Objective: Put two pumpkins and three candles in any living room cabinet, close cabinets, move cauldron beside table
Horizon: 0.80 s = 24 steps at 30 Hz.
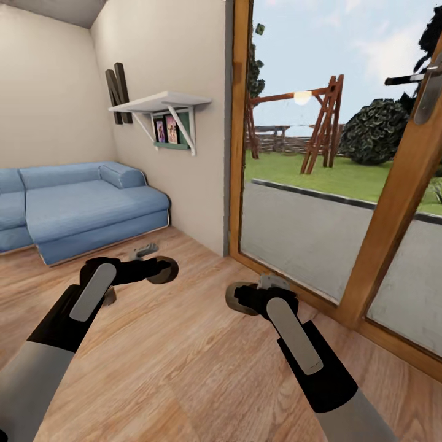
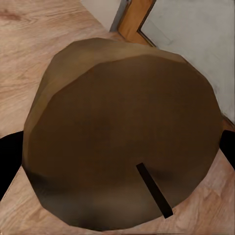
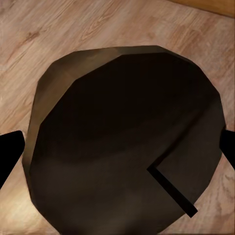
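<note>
I carry two of the candles, one in each gripper. The left candle [image 2: 122, 132] is a stubby brown cylinder seen end-on in my left wrist view, with a dark wick lying slanted on its face. It sits between the two black fingers [image 2: 9, 159] of my left gripper [image 1: 161, 271], which I judge are clamped on its sides, since the head view has it held above the floor [image 1: 184, 368]. The right candle [image 3: 125, 139] sits the same way in my right gripper [image 1: 240, 299], darker because it is in shadow, and that gripper looks closed on it too.

The fingers meet each candle only at the edges of a round, smooth side, so I think the hold is thin. A jolt while the base turns could let a candle twist or slip out, and on these bare planks it would roll away.

My right arm is near the glass door [image 1: 307, 233] and its wooden frame [image 1: 393, 215]. A wide swing to that side could knock the candle against the frame.

Ahead are the blue sofa [image 1: 80, 209], the wall and a white shelf [image 1: 162, 101], so I judge I must turn to reach a cabinet, and turn slowly, arms tucked in
</note>
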{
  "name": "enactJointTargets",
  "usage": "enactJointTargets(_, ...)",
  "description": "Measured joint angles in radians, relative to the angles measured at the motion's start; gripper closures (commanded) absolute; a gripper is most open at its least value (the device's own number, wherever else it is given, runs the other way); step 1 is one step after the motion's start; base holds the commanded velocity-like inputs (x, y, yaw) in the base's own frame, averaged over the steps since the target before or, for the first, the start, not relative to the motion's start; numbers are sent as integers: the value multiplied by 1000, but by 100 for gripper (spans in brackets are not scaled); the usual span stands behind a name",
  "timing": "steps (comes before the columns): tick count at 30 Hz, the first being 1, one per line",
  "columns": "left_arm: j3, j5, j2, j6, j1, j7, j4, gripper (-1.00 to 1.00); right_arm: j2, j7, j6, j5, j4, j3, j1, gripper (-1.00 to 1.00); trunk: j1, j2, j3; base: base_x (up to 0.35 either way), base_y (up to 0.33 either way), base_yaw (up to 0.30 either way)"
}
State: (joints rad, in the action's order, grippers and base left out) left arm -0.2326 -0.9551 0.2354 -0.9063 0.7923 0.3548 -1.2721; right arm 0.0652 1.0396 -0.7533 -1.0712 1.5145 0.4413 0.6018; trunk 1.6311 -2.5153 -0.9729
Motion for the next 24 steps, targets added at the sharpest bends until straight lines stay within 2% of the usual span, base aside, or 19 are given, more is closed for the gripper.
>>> enactJointTargets(24,0,0,0,0,-1,0,0,100,0,0,-1,-2,0,0,0,100,0,0,12,-11,0,280)
